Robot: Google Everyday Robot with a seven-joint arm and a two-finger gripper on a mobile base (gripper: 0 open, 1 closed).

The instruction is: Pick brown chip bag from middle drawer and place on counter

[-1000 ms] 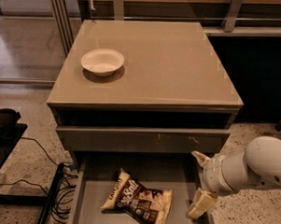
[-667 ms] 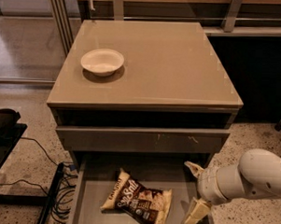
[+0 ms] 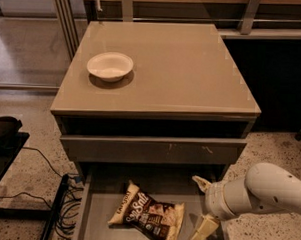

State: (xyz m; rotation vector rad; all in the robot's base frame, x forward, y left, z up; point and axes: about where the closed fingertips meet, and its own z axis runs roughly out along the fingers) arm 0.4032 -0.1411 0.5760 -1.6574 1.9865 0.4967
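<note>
The brown chip bag [image 3: 147, 215] lies flat in the open middle drawer [image 3: 98, 227], left of centre, with its white lettering facing up. My gripper [image 3: 201, 208] hangs over the drawer's right side, to the right of the bag and apart from it. Its fingers [image 3: 204, 229] are spread wide with nothing between them. The white arm [image 3: 260, 193] comes in from the right. The counter [image 3: 178, 68] is the glossy taupe top of the cabinet above.
A white bowl [image 3: 110, 66] stands on the counter's left part. A shut drawer front [image 3: 151, 149] with small white scratches sits just above the open drawer. Black cables [image 3: 56, 208] and a dark object [image 3: 2, 128] lie on the floor at left.
My gripper has moved left and a little lower over the drawer, closer to the chip bag. The bag and bowl have not moved.
</note>
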